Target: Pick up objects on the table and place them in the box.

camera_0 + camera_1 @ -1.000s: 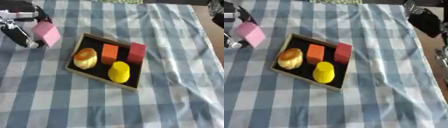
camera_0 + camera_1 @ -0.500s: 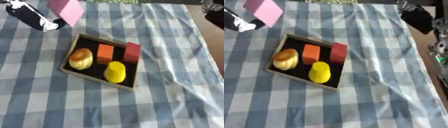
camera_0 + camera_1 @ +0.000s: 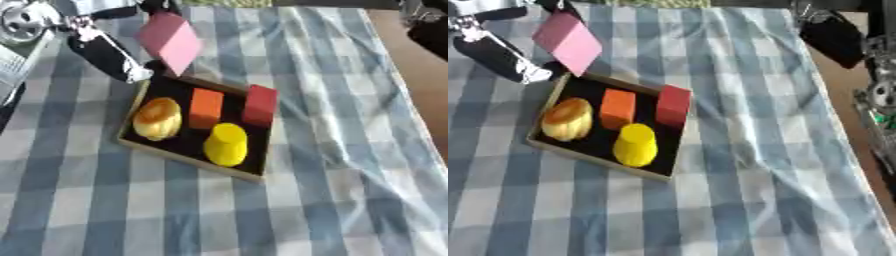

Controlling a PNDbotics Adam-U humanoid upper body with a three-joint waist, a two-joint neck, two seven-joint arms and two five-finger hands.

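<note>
the left hand [image 3: 105, 52] held a pink block [image 3: 172, 41] pinched between its top and its lower left, tilted on a corner in the air just above the far left corner of the box [image 3: 131, 135]. the box lay on the checked cloth of the table [image 3: 332, 200] and held a tan bun [image 3: 158, 118], an orange block [image 3: 206, 107], a red block [image 3: 260, 104] and a yellow cylinder [image 3: 227, 144]. the right hand [image 3: 833, 40] hung at the table's far right edge; whether its fingers were curled i couldn't tell.

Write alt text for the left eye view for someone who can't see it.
The robot's left hand holds a pink block just above the far left corner of a shallow box on a blue checked tablecloth. The box holds a bun, orange block, red block and yellow cylinder.
</note>
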